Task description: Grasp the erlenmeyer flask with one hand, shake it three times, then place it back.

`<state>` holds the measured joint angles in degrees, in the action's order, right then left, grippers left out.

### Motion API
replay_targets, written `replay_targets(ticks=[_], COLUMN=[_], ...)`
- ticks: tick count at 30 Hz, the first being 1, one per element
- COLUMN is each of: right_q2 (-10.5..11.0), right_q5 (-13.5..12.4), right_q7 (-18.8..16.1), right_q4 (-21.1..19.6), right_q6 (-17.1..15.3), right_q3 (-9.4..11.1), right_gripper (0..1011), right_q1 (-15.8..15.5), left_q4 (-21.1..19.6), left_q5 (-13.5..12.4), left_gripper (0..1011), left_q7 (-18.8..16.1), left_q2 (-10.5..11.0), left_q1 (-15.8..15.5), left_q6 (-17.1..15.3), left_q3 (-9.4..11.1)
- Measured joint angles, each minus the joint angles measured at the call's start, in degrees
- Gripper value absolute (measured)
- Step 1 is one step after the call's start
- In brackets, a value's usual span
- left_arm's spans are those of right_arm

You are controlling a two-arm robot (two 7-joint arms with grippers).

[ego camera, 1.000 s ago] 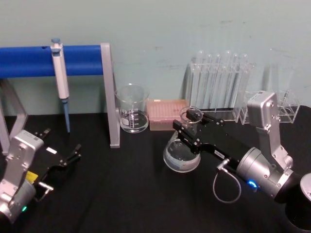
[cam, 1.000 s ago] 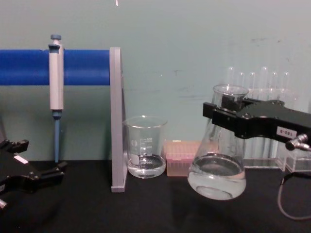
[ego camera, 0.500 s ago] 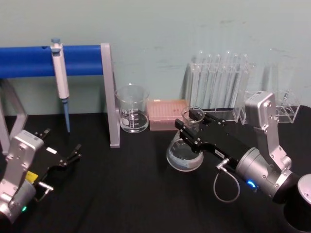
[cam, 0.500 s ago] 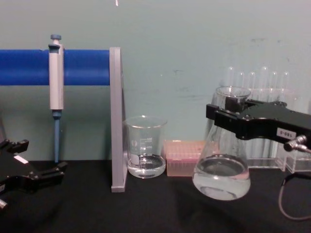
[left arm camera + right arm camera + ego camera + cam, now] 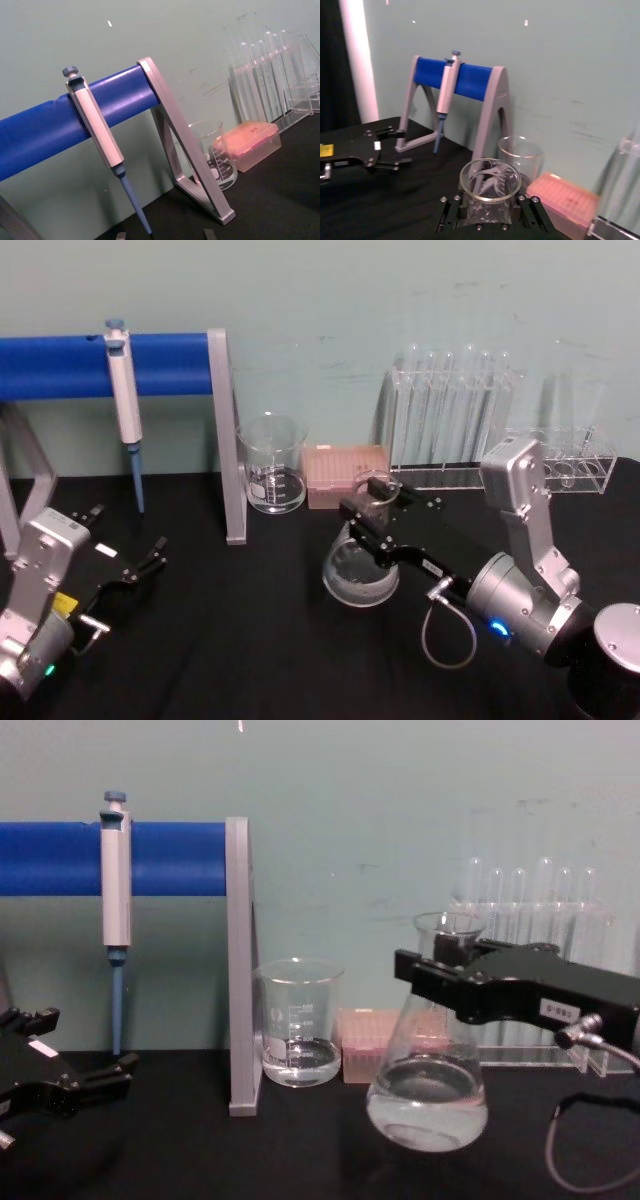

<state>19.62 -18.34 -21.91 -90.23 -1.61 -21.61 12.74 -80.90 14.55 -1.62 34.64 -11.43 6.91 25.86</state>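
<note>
My right gripper [image 5: 441,972] has its flat fingers clamped on the narrow neck of the erlenmeyer flask [image 5: 428,1098], one on each side just below the flared rim. The flask hangs below my fingers, close to upright, with a little clear liquid pooled in its wide base. That base is low over the black table [image 5: 260,640], and I cannot tell whether it touches. In the right wrist view the rim sits just ahead of my jaws.

Beyond my right fingers and off to their left stands a glass beaker [image 5: 300,1025], apart from the flask. A pink pipette tip box [image 5: 344,473] sits just behind the flask, and a clear test tube rack [image 5: 455,420] stands farther back, to the right of my fingers.

My left gripper [image 5: 125,535] rests low over the table, well apart from the flask, its fingers spread and holding nothing. Beyond them a pipette [image 5: 124,400] hangs on the blue stand [image 5: 60,365].
</note>
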Motion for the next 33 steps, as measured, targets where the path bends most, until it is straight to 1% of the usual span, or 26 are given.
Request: replay_targets(ticks=[8,20,28,33], right_q2=[-0.5,-0.5,-0.2,0.2], right_q5=[-0.9,-2.3,-2.9,-2.8], right_q7=[-1.8,-3.6,-3.8,-2.5], right_q4=[0.5,0.9,1.0,1.1], right_q6=[-0.1,0.0,0.4,0.7], right_q3=[-1.7,-3.4,-3.8,-3.1], right_gripper=[457,457,457,457], right_q1=[0.5,1.1,1.3,1.3], left_q4=[0.0,0.0,0.0,0.0], left_q5=[0.0,0.0,0.0,0.0], left_gripper=[1001,1001,1001,1001], left_q7=[0.0,0.0,0.0,0.0], left_q2=[0.0,0.0,0.0,0.0], left_q1=[0.0,0.0,0.0,0.0], left_q6=[0.0,0.0,0.0,0.0], left_q3=[0.0,0.0,0.0,0.0])
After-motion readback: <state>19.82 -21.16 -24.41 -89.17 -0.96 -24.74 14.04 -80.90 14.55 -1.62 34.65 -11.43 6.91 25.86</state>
